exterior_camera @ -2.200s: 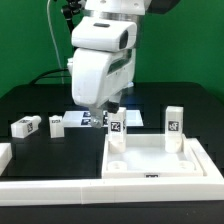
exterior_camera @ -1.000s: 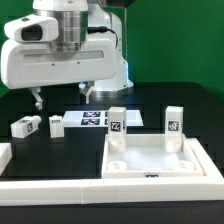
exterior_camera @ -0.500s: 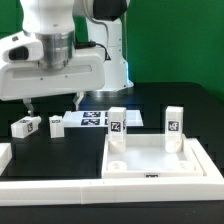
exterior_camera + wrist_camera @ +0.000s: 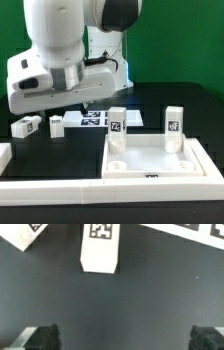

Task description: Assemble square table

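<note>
Arm (image 4: 60, 50) has swung from over the marker board (image 4: 95, 120) to the loose legs (image 4: 57, 124); parts unmoved. Top (image 4: 185, 172): white rimmed tray, well clear of gripper (image 4: 125, 338), holding nearer leg (image 4: 118, 122) and farther leg (image 4: 173, 120) upright in two corners. Jaws spread wide, empty. Tagged leg (image 4: 98, 249) flat, just ahead of fingertips.
</note>
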`<state>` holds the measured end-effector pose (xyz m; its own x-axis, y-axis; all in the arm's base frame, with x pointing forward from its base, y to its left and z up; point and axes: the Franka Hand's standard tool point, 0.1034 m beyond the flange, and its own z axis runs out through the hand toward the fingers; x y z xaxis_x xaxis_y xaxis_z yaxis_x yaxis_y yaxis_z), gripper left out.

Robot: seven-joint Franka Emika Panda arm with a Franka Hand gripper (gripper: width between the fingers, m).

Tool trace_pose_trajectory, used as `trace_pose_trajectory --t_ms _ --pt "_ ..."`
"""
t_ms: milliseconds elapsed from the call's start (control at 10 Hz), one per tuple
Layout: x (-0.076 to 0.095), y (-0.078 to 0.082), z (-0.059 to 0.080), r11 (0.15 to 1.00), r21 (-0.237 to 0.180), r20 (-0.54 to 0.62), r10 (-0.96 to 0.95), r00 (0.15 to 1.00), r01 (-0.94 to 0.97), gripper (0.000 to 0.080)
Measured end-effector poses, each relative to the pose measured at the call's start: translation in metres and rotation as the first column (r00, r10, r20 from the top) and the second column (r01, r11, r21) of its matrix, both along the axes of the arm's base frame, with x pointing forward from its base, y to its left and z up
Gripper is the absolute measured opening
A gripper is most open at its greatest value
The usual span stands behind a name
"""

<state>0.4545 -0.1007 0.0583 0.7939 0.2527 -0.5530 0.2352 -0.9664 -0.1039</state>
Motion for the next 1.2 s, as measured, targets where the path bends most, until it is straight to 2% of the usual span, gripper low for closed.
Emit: trace_pose_trajectory --t_ms 200,300,400,800,1000,1100,1200 --pt "-0.026 -0.018 -0.014 1.000 -0.026 -0.113 0.001 0.994 -0.004 0.0649" --pt "-0.034 -0.019 -0.016 0.999 -0.036 -0.179 -0.010 0.984 0.004 0.0649" --pt "-0.033 -0.016 -0.018 0.999 -0.035 -0.224 -0.008 0.975 0.000 0.0649" --pt "-0.031 -0.017 -0.022 0.999 -0.035 -0.212 -0.004 0.977 -0.003 0.0649" --pt "-0.057 -0.024 -0.033 0.997 -0.067 -0.251 -0.052 0.967 0.037 0.0649" --pt "-0.075 -0.022 -0.042 0.994 -0.089 -0.265 -0.080 0.961 0.058 0.0649" --pt "-0.081 -0.021 -0.047 0.994 -0.088 -0.266 -0.081 0.961 0.059 0.0649"
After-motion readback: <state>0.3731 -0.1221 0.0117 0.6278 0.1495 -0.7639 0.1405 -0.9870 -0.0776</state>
